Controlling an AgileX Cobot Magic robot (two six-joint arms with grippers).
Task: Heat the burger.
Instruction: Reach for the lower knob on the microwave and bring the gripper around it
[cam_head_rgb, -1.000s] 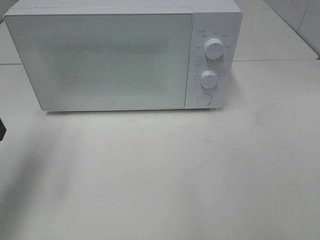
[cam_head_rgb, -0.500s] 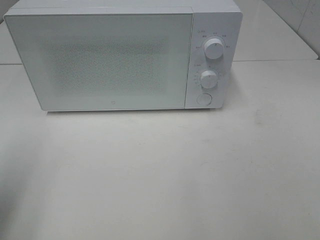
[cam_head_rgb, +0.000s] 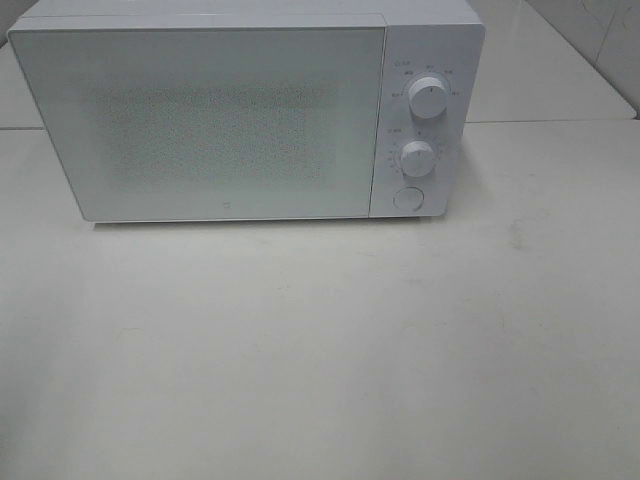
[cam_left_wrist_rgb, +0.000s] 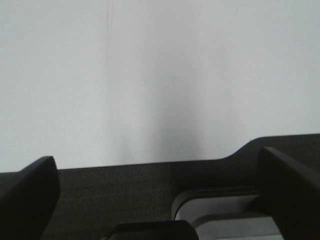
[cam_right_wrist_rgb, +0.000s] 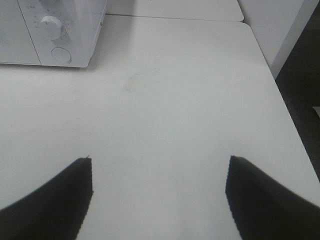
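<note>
The burger is out of view in every frame. A white microwave stands at the back of the white table, its frosted door shut and nothing visible through it. Neither gripper appears in the exterior high view. In the left wrist view my left gripper is open, its dark fingers wide apart over a white surface with nothing between them. My right gripper is also open and empty, hovering above bare table to the right of the microwave.
The microwave's panel carries an upper knob, a lower knob and a round button. The table's right edge drops to dark floor. A dark strip runs beneath the left gripper.
A dark piece of the left arm at the left edge of the exterior high view has withdrawn out of frame, and its shadow on the table has faded. The microwave is unchanged.
</note>
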